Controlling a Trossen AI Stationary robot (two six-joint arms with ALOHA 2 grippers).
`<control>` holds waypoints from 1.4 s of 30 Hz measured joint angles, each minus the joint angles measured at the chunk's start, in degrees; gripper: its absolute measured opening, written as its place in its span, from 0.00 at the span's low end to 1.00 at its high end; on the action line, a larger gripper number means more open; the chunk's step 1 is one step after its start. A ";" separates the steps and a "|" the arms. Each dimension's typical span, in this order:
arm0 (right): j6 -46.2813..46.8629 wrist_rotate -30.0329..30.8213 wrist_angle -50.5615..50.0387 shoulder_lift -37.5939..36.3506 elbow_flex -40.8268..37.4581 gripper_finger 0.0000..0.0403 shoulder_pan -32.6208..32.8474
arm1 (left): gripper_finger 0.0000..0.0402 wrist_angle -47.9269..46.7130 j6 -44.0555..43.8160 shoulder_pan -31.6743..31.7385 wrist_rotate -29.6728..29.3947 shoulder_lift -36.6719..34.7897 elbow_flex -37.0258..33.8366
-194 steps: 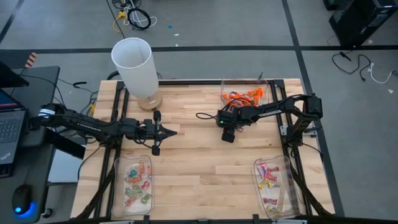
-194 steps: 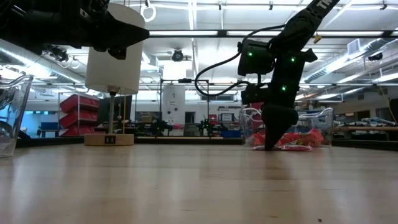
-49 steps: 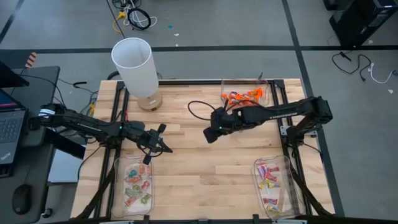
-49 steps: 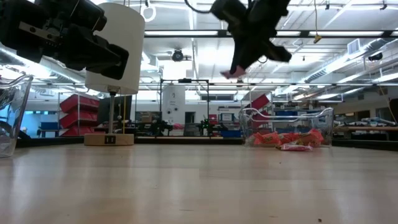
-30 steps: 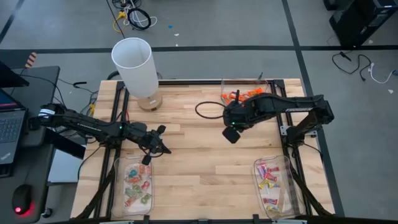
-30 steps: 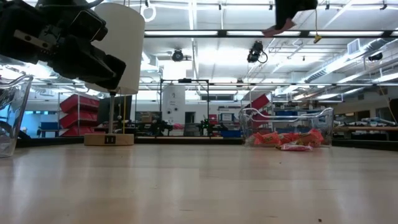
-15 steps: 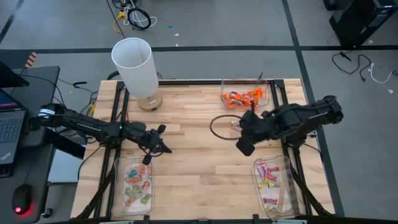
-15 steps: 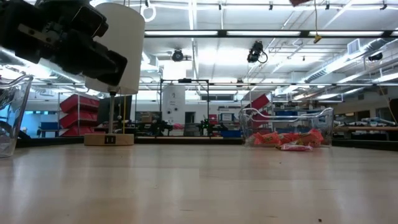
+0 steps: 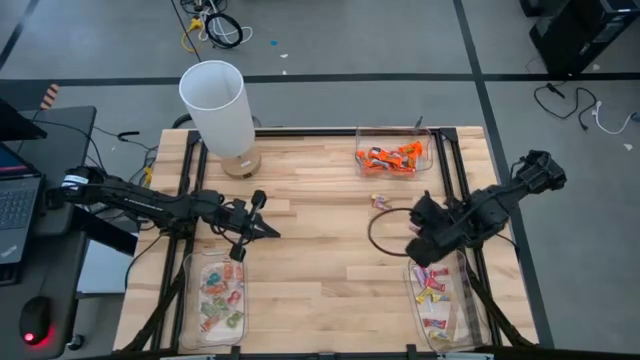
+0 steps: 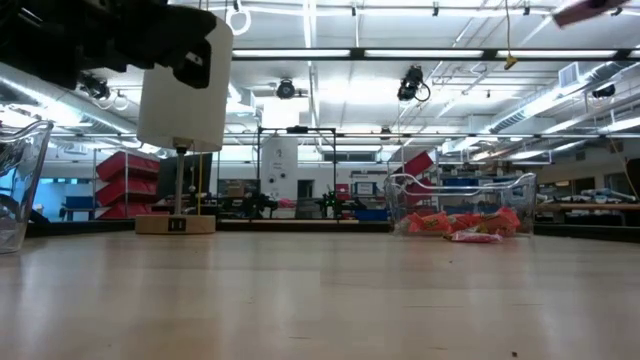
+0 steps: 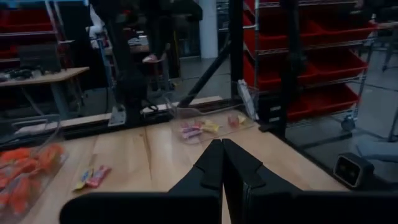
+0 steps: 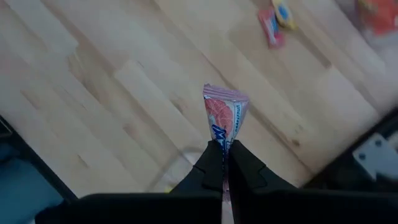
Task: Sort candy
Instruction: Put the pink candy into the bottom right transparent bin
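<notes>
My right gripper [image 12: 222, 151] hangs over the table's right side, beside the near-right tray [image 9: 455, 300], shut on a pink wrapped candy [image 12: 225, 117]. The same candy shows at the low view's top edge [image 10: 583, 11]. Two loose candies lie flat on the wood. Orange candy fills the far tray [image 9: 392, 158]. Pink-and-yellow candy lies in the near-right tray and pale green-and-pink candy in the near-left tray [image 9: 215, 295]. My left gripper [image 9: 270, 232] is shut on nothing, held level above the left half and pointing toward the table's right. My right gripper pinches one end of the candy's wrapper [image 12: 221, 138] between its two fingertips. The fingers come from above, pointing steeply down. The candy sticks out beyond the tips along the fingers, lifted well clear of the table.
A tall white cylinder on a wooden base [image 9: 218, 110] stands at the far left. A black cable loop [image 9: 385, 232] hangs by my right arm. Bare wood lies in the table's middle [image 9: 320, 250]. Dark frame rails run along both side edges.
My right gripper has swung toward the table's right and near edges, carrying the candy high above the wood to the near-right tray's far end. My left gripper has tipped up from a downward slant to level and shifted a little sideways.
</notes>
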 joint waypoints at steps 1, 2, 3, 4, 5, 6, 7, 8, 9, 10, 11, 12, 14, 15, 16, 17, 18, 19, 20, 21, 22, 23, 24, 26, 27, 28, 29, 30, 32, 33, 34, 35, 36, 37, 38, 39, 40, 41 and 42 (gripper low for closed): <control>1.40 -0.26 -0.17 -1.00 -1.45 0.01 1.00 | 0.01 -0.04 0.04 -0.02 -0.82 0.00 0.00; 2.83 -0.34 -0.14 -1.92 -2.73 0.01 2.05 | 0.01 -0.06 0.11 0.00 -1.60 0.00 0.00; 4.31 -0.40 0.08 -2.88 -4.22 0.01 3.10 | 0.01 -0.01 0.12 -0.02 -2.68 0.00 0.00; 5.88 -0.47 0.16 -3.78 -5.60 0.01 4.16 | 0.01 0.13 0.46 0.00 -3.82 0.00 0.00; 7.36 -0.61 0.38 -4.63 -6.94 0.01 5.14 | 0.01 0.32 0.90 0.00 -5.20 0.00 0.00; 8.80 -1.19 0.82 -5.50 -8.23 0.01 6.03 | 0.01 0.64 1.09 0.00 -6.46 0.01 0.00; 10.12 -1.81 1.03 -6.29 -9.56 0.01 6.92 | 0.01 1.16 1.14 0.00 -7.77 0.02 0.00; 11.39 -2.38 1.06 -6.90 -10.78 0.01 7.83 | 0.01 1.62 1.18 0.00 -8.97 0.00 0.00; 12.69 -3.10 1.50 -7.55 -12.03 0.01 8.64 | 0.01 1.88 1.20 0.00 -10.10 0.00 0.00; 14.20 -3.91 1.86 -8.05 -13.16 0.01 9.31 | 0.01 2.05 1.29 0.00 -11.04 0.00 0.00; 16.05 -5.00 1.92 -8.47 -14.18 0.01 9.85 | 0.01 2.08 1.67 0.00 -11.86 0.00 0.00; 18.21 -6.44 1.97 -8.79 -15.09 0.01 10.28 | 0.01 2.08 2.19 0.00 -12.46 0.00 0.00; 21.55 -9.22 2.76 -9.06 -16.77 0.01 10.96 | 0.01 2.08 2.64 0.00 -13.31 0.01 0.00; 22.37 -10.21 3.35 -9.00 -17.53 0.01 11.36 | 0.01 2.11 2.69 0.00 -13.77 0.01 0.00; 22.79 -10.98 4.35 -8.90 -18.24 0.01 11.84 | 0.01 2.22 2.69 0.00 -14.62 0.00 0.00; 22.93 -11.70 5.59 -8.80 -18.96 0.01 12.25 | 0.01 2.42 2.69 0.00 -15.29 0.00 0.00; 22.87 -12.17 7.13 -8.76 -19.63 0.01 12.67 | 0.01 2.47 2.69 0.00 -16.11 0.00 0.00; 22.61 -12.24 9.39 -8.76 -20.45 0.01 13.24 | 0.01 2.47 2.69 0.00 -16.72 0.00 0.00; 22.34 -12.26 12.17 -8.76 -21.31 0.01 13.82 | 0.01 2.45 2.69 0.00 -17.47 0.02 0.00; 21.92 -12.24 14.62 -8.73 -22.07 0.01 14.43 | 0.01 2.43 2.69 0.00 -17.75 0.00 0.00; 21.31 -12.24 17.10 -8.65 -22.98 0.00 15.14 | 0.01 2.45 2.69 0.02 -18.12 0.00 0.00; 20.92 -12.36 18.99 -8.38 -23.87 0.00 15.82 | 0.01 2.45 2.69 0.00 -18.45 0.00 0.00; 20.55 -12.94 20.80 -7.94 -24.80 0.00 16.49 | 0.01 2.42 2.69 0.00 -18.59 0.01 0.00; 19.79 -15.99 23.59 -6.63 -26.65 0.00 17.90 | 0.01 2.45 2.78 0.00 -18.74 0.00 0.00; 19.72 -18.10 24.26 -5.85 -27.49 0.00 18.40 | 0.01 2.43 3.15 0.00 -18.76 0.02 0.00; 19.70 -20.44 24.99 -5.02 -28.35 0.00 18.89 | 0.01 2.43 3.85 0.00 -18.77 0.00 0.00; 19.89 -22.78 25.77 -4.16 -29.19 0.00 19.26 | 0.01 2.43 4.20 0.00 -18.77 0.01 0.00; 20.32 -25.09 26.36 -3.31 -29.95 0.00 19.59 | 0.01 2.43 4.36 0.00 -18.77 0.02 0.00; 21.06 -28.84 27.10 -1.50 -30.88 0.00 19.99 | 0.01 2.43 5.19 0.04 -18.84 0.01 0.00; 21.22 -30.06 27.63 -0.66 -31.07 0.00 20.10 | 0.01 2.43 5.38 0.04 -18.91 0.01 0.00; 21.36 -30.68 28.14 0.11 -31.13 0.00 20.18 | 0.01 2.46 5.47 0.05 -18.94 0.02 0.00; 21.38 -30.94 28.40 0.85 -31.13 0.00 20.23 | 0.01 2.50 5.49 0.09 -18.98 0.01 0.00; 21.40 -31.06 28.68 1.52 -31.15 0.00 20.23 | 0.01 2.54 5.49 0.09 -19.09 0.02 0.00; 21.42 -31.10 29.08 2.08 -31.15 0.00 20.23 | 0.01 2.61 5.49 0.09 -19.25 0.02 0.00; 21.42 -31.10 29.36 2.61 -31.15 0.00 20.23 | 0.01 2.80 5.49 0.09 -19.38 0.00 0.00; 21.42 -31.08 29.34 3.02 -31.15 0.00 20.23 | 0.01 2.94 5.51 0.11 -19.48 0.00 0.00; 21.44 -31.10 29.27 3.48 -31.15 0.00 20.23 | 0.01 2.95 5.58 0.11 -19.59 0.02 0.00; 21.44 -31.09 29.25 3.91 -31.15 0.00 20.23 | 0.01 2.94 5.84 0.10 -19.66 0.02 0.00; 21.46 -31.08 29.21 4.39 -31.15 0.00 20.23 | 0.01 2.93 6.35 0.09 -19.66 0.02 0.00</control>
